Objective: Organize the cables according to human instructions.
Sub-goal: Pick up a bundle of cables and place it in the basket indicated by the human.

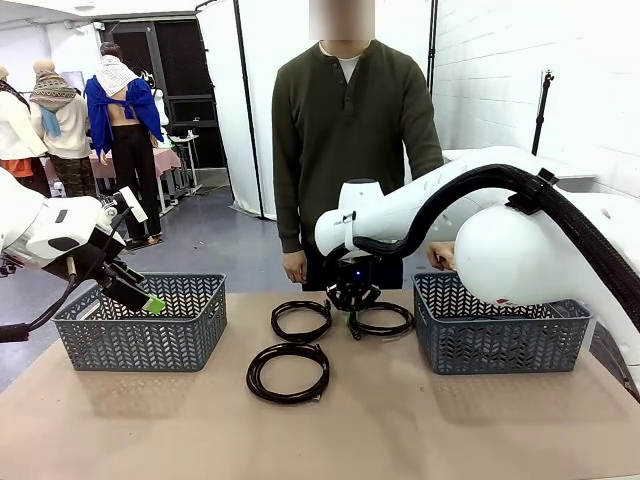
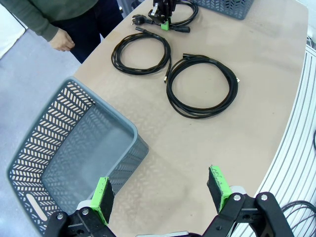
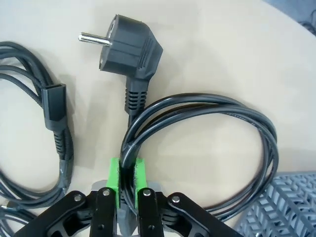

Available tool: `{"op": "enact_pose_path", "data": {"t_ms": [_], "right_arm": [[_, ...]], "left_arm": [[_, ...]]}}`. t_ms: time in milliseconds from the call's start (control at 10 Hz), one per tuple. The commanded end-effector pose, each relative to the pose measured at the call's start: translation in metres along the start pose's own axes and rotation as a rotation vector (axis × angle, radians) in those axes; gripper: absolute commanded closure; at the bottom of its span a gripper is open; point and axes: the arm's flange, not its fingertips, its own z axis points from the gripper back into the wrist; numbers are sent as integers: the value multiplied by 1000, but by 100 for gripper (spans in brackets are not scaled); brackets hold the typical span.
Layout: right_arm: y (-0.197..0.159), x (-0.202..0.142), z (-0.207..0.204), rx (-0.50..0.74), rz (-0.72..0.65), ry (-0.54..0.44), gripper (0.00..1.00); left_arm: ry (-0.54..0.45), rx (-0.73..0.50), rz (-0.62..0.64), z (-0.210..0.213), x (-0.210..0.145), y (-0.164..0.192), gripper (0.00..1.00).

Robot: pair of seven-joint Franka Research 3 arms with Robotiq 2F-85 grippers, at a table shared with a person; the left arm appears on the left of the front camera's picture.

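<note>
The left gripper (image 2: 159, 180) hangs spread open at the rim of the left grey basket (image 2: 42, 143), beyond it lie a large cable coil (image 2: 200, 113) then a smaller coil (image 2: 140, 70), and farthest the right gripper (image 3: 126, 165) clamps a power cable (image 3: 136, 94) near the right basket (image 1: 500, 340).

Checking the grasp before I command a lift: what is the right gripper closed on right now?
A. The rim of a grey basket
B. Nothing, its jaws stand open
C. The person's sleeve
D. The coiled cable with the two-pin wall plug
D: in the right wrist view the right gripper has its green pads pinched shut on the strands of the coiled cable, just below its plug.
</note>
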Motion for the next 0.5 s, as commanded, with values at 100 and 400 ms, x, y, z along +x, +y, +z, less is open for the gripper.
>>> {"op": "enact_pose_path", "data": {"t_ms": [100,400], "right_arm": [[-7,3,10,22,14,-10,100],[2,3,49,-8,22,-83,100]], "left_arm": [[-12,-7,7,-1,0,2,0],[-12,-7,7,-1,0,2,0]]}}
